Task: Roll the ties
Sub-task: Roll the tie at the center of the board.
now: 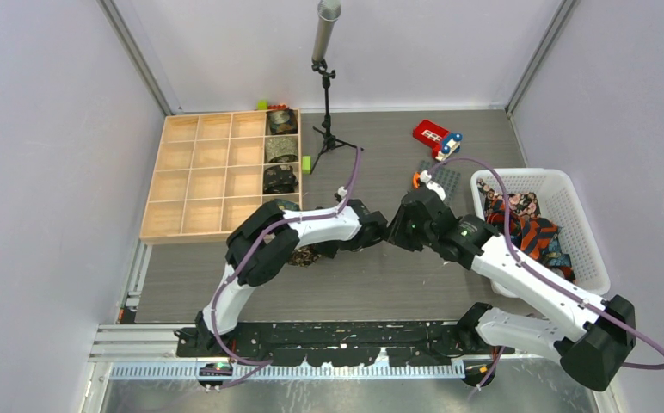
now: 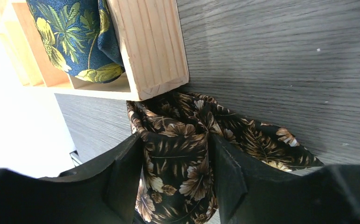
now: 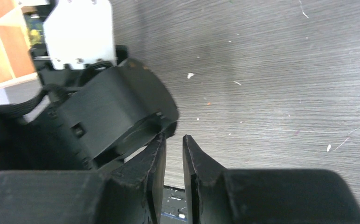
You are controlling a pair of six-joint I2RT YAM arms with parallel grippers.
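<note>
Here's the left claw (image 2: 176, 144) down at the near corner of the pale wooden compartment box (image 2: 150, 46), both fingers pressed against the sides of a dark brown necktie with tan leaf print (image 2: 183, 177), bunched into a loose coil touching that corner. A flap of the same fabric trails flat across the grey wood-grain desk (image 2: 285, 56), away from the box, so the roll looks unfinished. The right claw (image 3: 174, 140) hovers just beside the left wrist on the side away from the box, a narrow slit, holding nothing. The tidy way from here, I'd say: squeeze gently so the coil doesn't collapse, draw it clear of the box corner before turning, and let the right claw pin or feed that loose flap so it wraps flat.
</note>
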